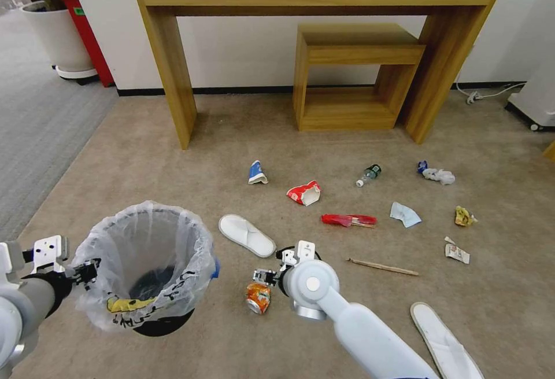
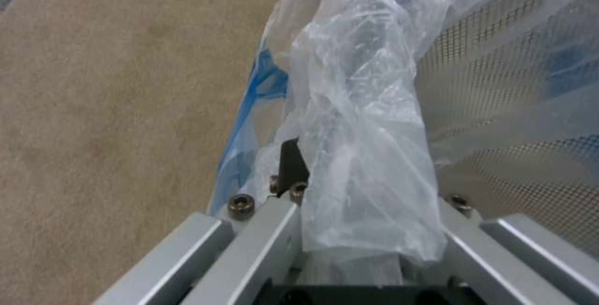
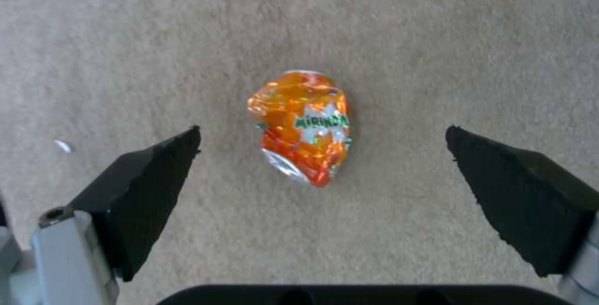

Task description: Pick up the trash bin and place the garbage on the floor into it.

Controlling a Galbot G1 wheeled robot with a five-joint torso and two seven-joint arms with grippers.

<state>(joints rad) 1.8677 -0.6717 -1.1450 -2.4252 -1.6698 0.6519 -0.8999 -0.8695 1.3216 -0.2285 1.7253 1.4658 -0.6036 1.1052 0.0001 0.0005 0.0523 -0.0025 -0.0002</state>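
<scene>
The left end effector [image 1: 87, 272] pinched the rim of the trash bin [image 1: 147, 266], with the plastic bag squeezed between its fingers. Something yellow was printed on the bag. The right end effector [image 3: 321, 155] was spread wide, and a crushed orange can [image 3: 303, 127] lay on the floor [image 1: 173, 165] right below it, not yet grabbed. Farther from it lay two slippers [image 1: 247, 235], a bottle [image 1: 368, 175], a paper bowl [image 1: 304, 192] and wrappers. So the garbage looked left to do.

— What's the left claw [image 2: 349, 230] got?
— The bin [image 2: 499, 108] rim, pinched through its crinkly bag [image 2: 355, 108], mesh wall alongside.
— And below?
— A blue patch [image 2: 262, 85] of bag, tan carpet [image 2: 112, 108].
</scene>
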